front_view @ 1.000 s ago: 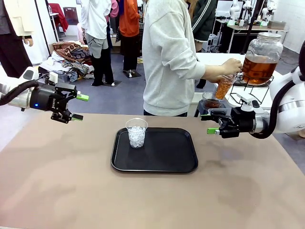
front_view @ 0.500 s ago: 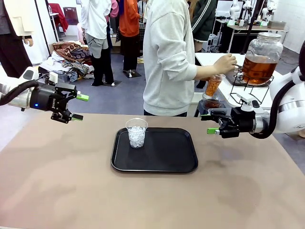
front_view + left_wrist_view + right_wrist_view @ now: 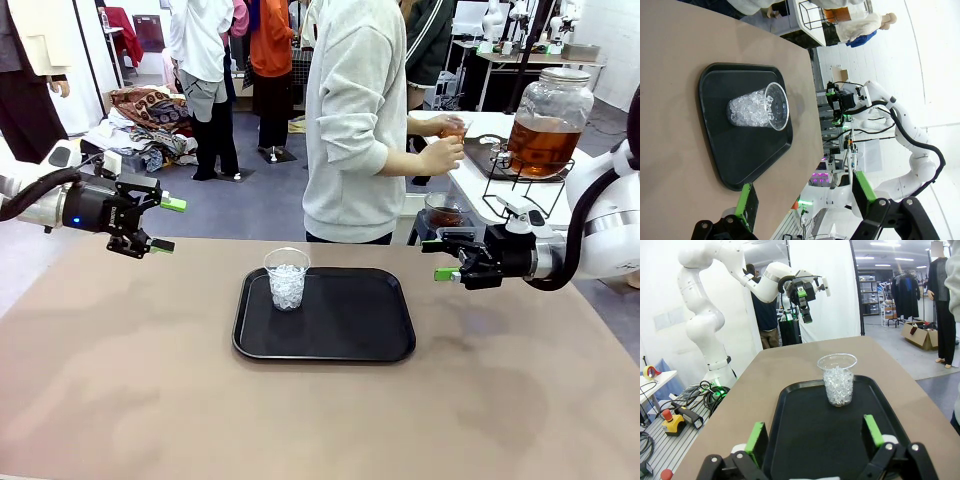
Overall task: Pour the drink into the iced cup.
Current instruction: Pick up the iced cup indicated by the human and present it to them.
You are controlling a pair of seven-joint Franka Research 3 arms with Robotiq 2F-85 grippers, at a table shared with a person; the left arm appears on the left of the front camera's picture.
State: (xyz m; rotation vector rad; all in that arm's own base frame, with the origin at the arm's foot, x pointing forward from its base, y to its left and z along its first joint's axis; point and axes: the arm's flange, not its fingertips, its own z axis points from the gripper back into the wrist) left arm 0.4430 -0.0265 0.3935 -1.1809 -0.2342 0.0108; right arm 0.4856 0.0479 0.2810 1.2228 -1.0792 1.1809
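Two grippers hover above the table (image 3: 110, 390), both empty.

1. Left gripper (image 3: 168, 225): at the left edge of the front view, jaws wide, nothing between the green pads.
2. Right gripper (image 3: 438, 260): right of centre, jaws wide, nothing held.
3. Tray (image 3: 370, 345): black, flat at the centre of the table, between the two grippers.
4. Iced cup (image 3: 287, 280): upright on the tray's left part, partly filled with clear ice, well apart from both grippers.
5. Drink (image 3: 455, 130): amber liquid in a small cup held in the person's hand (image 3: 440, 156), upper right of the frame, beyond the far table edge.
6. Jar (image 3: 547, 120): far upper right, on a wire stand, holding more amber liquid.
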